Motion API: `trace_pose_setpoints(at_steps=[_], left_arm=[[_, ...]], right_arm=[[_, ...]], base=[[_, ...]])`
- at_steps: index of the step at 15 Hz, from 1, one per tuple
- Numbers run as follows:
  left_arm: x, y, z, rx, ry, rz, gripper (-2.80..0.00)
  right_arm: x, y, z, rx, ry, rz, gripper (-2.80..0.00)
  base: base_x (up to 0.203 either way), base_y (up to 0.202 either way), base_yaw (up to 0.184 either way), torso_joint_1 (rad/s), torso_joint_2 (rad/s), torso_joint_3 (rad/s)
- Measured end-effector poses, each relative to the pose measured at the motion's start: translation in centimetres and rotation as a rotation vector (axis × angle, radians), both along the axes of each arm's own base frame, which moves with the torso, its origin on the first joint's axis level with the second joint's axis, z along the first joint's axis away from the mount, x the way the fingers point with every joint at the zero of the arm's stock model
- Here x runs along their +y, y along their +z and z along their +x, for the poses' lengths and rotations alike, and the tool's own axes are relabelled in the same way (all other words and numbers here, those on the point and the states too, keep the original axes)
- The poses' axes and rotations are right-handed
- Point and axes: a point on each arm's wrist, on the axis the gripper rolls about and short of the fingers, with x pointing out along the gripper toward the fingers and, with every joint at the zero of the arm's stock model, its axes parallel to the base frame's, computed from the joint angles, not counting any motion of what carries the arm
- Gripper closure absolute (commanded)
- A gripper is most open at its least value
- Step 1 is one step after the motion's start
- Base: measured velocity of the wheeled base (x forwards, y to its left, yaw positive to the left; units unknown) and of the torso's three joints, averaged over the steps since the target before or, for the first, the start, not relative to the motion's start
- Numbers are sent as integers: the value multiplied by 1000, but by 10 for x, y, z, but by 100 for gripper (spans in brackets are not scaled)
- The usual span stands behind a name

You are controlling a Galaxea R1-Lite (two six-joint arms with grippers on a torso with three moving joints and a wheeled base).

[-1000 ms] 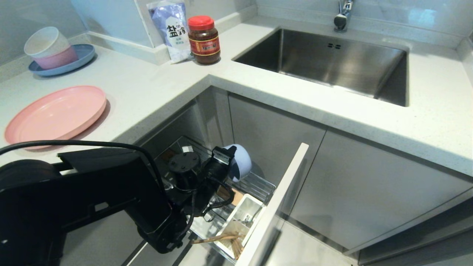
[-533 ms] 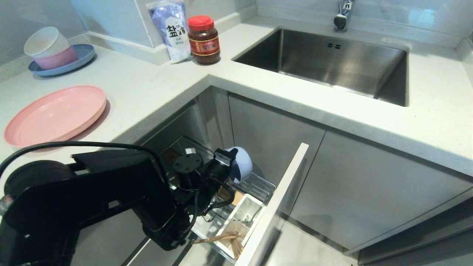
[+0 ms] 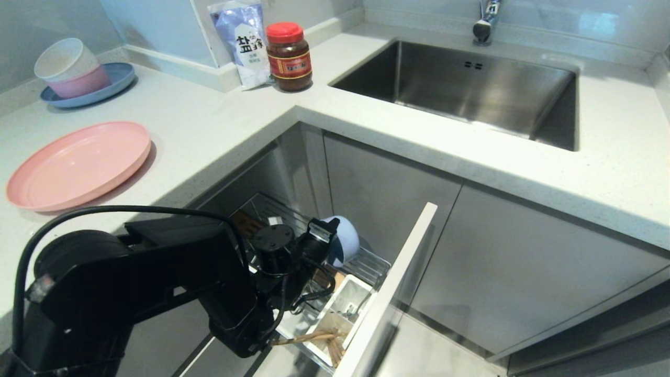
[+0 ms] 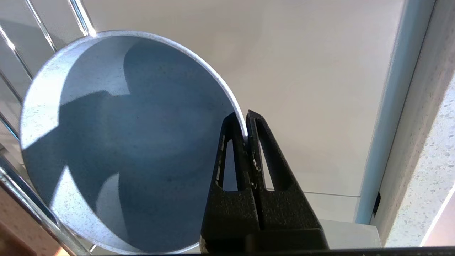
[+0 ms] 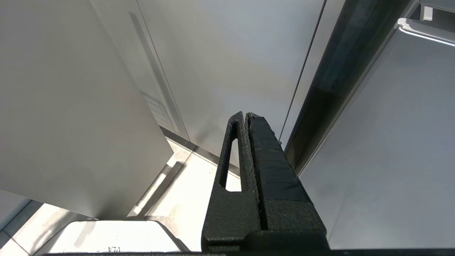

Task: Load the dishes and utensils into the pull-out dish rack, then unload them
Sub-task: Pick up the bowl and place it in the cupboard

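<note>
over the pull-out dish rack [image 3: 366, 264]: left gripper [image 3: 323, 230] pinching the rim of the blue-grey bowl [image 4: 121, 142], bowl tipped on its side above the wires
counter: pink plate [image 3: 78, 163] lying flat
cutlery cup [image 3: 343, 306]: chopsticks [image 3: 309, 337] nearby
right gripper [image 5: 246, 119]: fingers pressed together, beside cabinet panels

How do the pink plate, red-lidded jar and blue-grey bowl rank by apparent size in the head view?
1. pink plate
2. red-lidded jar
3. blue-grey bowl, partly hidden by the left gripper, so its rank against the jar is unsure.
</note>
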Motion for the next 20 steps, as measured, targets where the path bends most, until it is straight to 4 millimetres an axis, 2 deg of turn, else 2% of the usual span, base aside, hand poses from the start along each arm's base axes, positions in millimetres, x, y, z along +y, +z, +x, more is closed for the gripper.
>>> trace_pose_setpoints(at_steps=[17,18,20], left_arm=[[-2,-17,4,30,3,22,0],[-2,-17,4,31,2,23,-280],[-2,-17,4,32,-2,26,-280]], right_arm=[[0,0,0,0,0,0,0],[0,0,0,0,0,0,0],[0,0,0,0,0,0,0]], base=[[0,0,0,0,0,0],[0,0,0,0,0,0],[0,0,0,0,0,0]])
